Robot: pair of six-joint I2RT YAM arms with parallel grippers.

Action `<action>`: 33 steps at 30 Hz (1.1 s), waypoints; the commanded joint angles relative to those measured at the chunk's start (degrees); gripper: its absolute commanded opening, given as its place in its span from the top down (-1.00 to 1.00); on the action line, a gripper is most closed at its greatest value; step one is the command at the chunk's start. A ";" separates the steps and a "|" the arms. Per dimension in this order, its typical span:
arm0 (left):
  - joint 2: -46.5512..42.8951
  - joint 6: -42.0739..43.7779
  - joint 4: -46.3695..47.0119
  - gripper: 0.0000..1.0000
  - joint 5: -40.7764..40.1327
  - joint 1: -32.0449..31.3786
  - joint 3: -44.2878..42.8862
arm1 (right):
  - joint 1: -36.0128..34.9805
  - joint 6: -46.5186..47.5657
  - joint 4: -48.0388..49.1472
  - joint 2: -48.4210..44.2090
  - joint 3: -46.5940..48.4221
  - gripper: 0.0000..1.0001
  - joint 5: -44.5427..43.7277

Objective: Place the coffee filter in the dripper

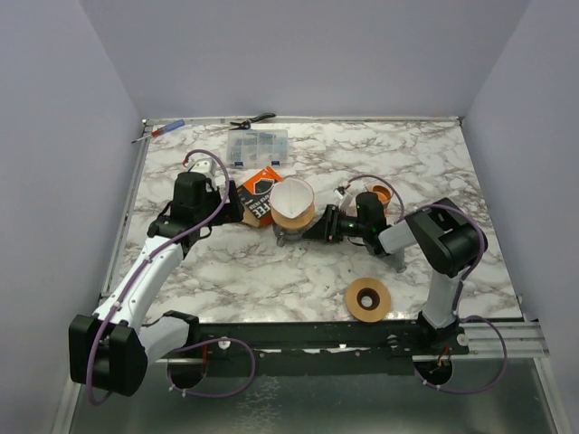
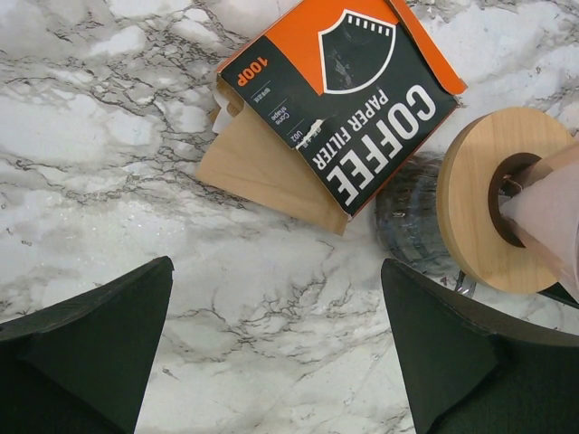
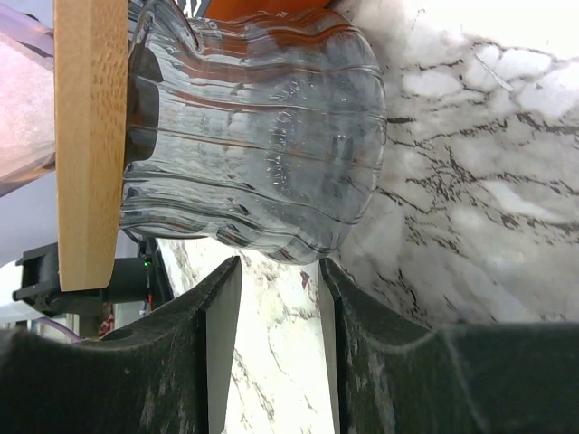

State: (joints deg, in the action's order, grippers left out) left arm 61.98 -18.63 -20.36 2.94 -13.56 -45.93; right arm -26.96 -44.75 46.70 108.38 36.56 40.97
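Observation:
The dripper (image 1: 291, 217) stands mid-table: a ribbed glass base (image 3: 262, 136) under a wooden collar (image 3: 86, 136). A white coffee filter (image 1: 292, 201) sits as an open cone in its top; its edge shows in the left wrist view as the coffee filter (image 2: 552, 212) above the collar (image 2: 488, 194). My right gripper (image 1: 310, 231) lies level at the base's right side. In its wrist view the right gripper (image 3: 279, 267) is partly open, tips at the glass's edge, nothing between them. My left gripper (image 1: 226, 204) hovers wide open left of the dripper; the left gripper (image 2: 280, 362) frames bare marble.
An orange-and-black coffee filter box (image 2: 348, 95) lies just left of the dripper, a brown paper filter (image 2: 262, 172) sticking out of it. A wooden ring (image 1: 368, 299) lies near the front edge. A clear organiser box (image 1: 258, 146), screwdriver (image 1: 158, 132) and pliers (image 1: 251, 119) sit at the back.

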 commanded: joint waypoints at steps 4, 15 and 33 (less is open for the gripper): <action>-1.28 -0.72 1.16 -0.98 0.80 1.04 1.10 | -1.44 -0.63 1.64 3.71 4.14 0.14 1.11; -1.44 -1.14 1.56 -0.98 0.73 1.89 1.46 | -2.36 -1.02 0.28 7.63 10.51 0.16 1.09; -4.04 -1.35 2.07 -0.98 -0.35 3.26 1.88 | -3.10 6.72 -12.13 3.89 14.45 0.09 -2.67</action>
State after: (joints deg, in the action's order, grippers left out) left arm 59.83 -19.70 -19.38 2.94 -10.87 -44.80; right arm -29.65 -43.29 42.17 116.62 51.18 40.97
